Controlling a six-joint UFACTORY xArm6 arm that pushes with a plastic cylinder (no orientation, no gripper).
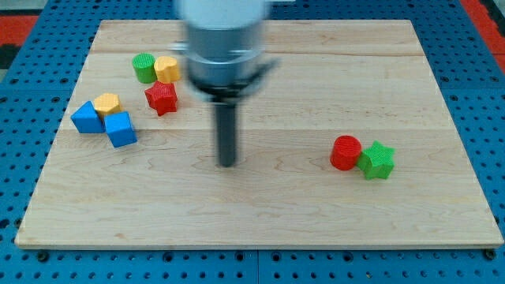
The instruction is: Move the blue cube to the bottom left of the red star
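The blue cube [121, 129] sits near the table's [316, 213] left edge, already below-left of the red star [161, 98], so little seems left. My tip [228, 163] is moving over mid-table, well apart; there are no jaws here.

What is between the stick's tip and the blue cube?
Nothing. In the camera view, only bare wood lies between my tip and the blue cube.

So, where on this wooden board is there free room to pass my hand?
Free: the wide strip along the wooden board's bottom edge, and the middle between my tip and the red cylinder beside the green star. Crowded: the upper left, with the red star, blue cube, green cylinder and neighbours.
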